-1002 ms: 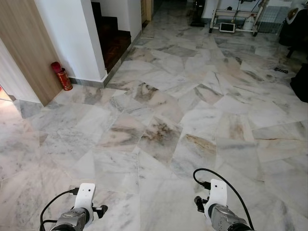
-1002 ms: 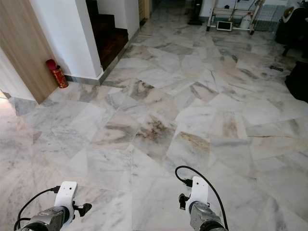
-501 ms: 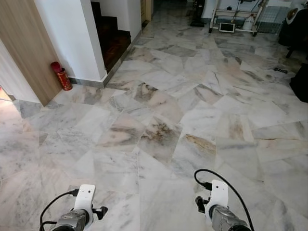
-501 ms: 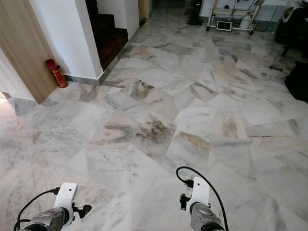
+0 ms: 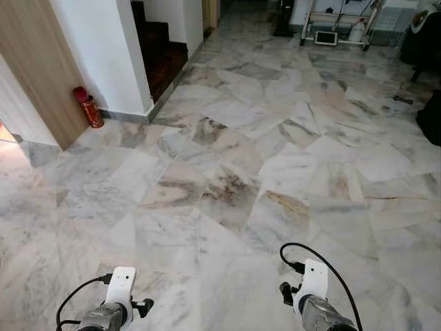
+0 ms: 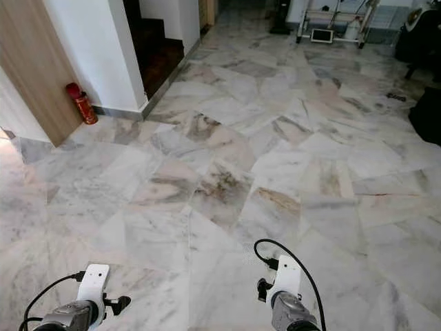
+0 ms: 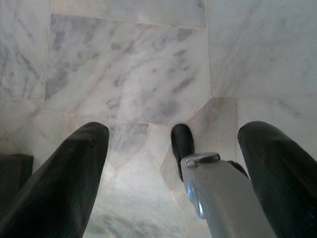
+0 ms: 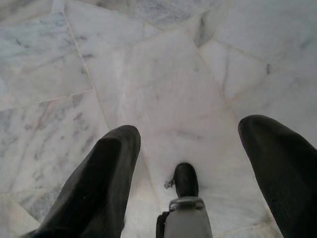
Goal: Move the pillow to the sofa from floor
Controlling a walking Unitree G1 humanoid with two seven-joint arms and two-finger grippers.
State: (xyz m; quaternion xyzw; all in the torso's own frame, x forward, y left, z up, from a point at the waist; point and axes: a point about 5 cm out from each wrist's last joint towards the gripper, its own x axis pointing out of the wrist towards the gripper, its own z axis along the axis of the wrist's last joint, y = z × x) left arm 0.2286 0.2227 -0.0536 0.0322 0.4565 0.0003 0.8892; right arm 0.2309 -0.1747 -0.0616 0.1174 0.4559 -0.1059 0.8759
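Observation:
Pale veined marble floor point(image 5: 227, 179) stretches ahead of me. My left arm point(image 5: 114, 307) and right arm point(image 5: 310, 293) hang low at the near edge of the eye views. In the left wrist view my left gripper point(image 7: 173, 131) is open over bare marble, its two black fingers point(image 7: 74, 168) wide apart with nothing between them. My right gripper point(image 8: 190, 131) is open too, with its fingers point(image 8: 106, 173) spread above the tiles. A grey, black-tipped part of each gripper shows at the bottom of its wrist view.
A red fire extinguisher point(image 5: 88, 107) stands by a wooden panel point(image 5: 34, 76) at the left. A white wall point(image 5: 103, 48) flanks dark stairs point(image 5: 164, 55). A metal rack point(image 5: 337, 24) stands far back. Dark furniture point(image 5: 431, 117) lines the right edge.
The whole picture has shifted very slightly, so the camera has moved a little. Both arms keep the same low pose.

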